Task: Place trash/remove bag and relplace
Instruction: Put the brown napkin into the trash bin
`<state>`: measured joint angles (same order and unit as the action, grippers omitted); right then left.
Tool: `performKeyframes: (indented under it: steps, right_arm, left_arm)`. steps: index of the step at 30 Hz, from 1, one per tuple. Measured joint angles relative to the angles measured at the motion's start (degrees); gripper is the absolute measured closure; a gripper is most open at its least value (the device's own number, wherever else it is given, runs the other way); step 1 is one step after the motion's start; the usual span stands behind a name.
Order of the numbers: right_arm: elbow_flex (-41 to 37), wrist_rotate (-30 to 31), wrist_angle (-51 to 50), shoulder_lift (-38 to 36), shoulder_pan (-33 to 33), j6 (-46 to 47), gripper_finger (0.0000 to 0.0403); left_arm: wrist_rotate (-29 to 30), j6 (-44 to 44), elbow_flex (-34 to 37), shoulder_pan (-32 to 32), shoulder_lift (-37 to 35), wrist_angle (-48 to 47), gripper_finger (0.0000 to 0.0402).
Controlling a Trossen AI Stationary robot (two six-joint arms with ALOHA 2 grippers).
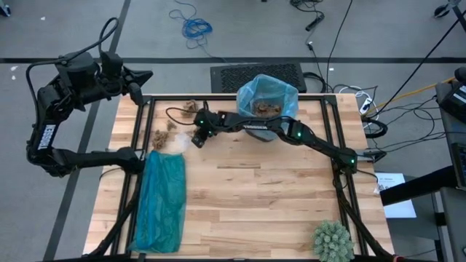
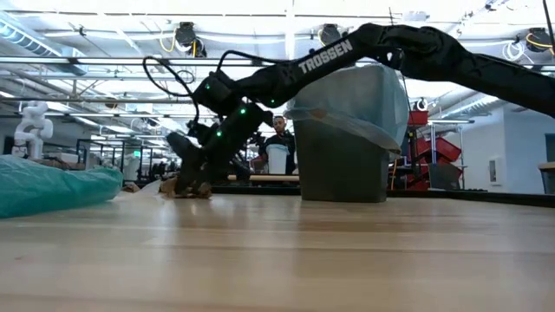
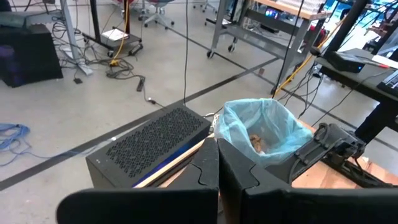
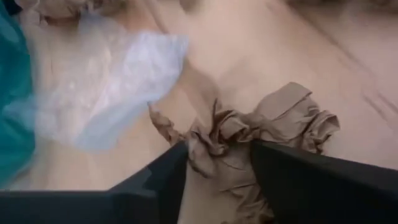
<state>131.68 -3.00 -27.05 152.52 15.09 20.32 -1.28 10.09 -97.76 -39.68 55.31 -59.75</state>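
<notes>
My right gripper (image 1: 195, 138) (image 4: 219, 163) is low over the table's far left part, closing on a crumpled brown paper scrap (image 4: 261, 134). A pale crinkly white wad (image 4: 118, 81) (image 1: 177, 145) lies beside it, and more brown scraps (image 1: 159, 138) (image 1: 191, 107) rest on the wood nearby. The pale blue liner (image 1: 266, 91) (image 3: 261, 127) sits in the small dark bin (image 2: 338, 165), its rim folded over the bin's edge, with brown scraps (image 1: 268, 109) inside. My left gripper (image 1: 140, 84) (image 3: 217, 163) waits shut off the table's far left corner. My right gripper is closing on the brown paper scrap between its two fingers (image 4: 168, 171), which slant down from the table's right side. The crumpled middle of the scrap (image 4: 221, 146) fills the gap, and one lobe (image 4: 311, 124) sticks out past a finger. The scrap's underside lies on the table (image 2: 186, 191).
A teal-green plastic bag (image 1: 160, 200) lies flat along the table's left side, close to the scraps. A spiky green ball (image 1: 331, 240) sits at the near right corner. A black box (image 1: 258, 74) stands behind the table's far edge. The table's middle (image 1: 255, 196) shows bare wood.
</notes>
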Motion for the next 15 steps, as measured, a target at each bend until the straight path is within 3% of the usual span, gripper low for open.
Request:
performKeyframes:
  steps: [5,11,15]
  right_arm:
    - [0.04,-6.37,-5.63,-0.75,-0.60,-1.57,0.0379]
    - [0.02,-15.17,-7.50,-4.82,-2.93,-1.77,0.0400]
    - [0.02,-15.44,-6.57,-13.04,-3.67,-3.12,0.0402]
  left_arm:
    - [0.00,-0.02,0.00,0.00,0.00,0.06,0.0401]
    - [0.00,-0.02,0.00,0.00,0.00,0.22,0.0401]
    - [0.00,0.00,0.00,0.00,0.02,0.25,0.0402]
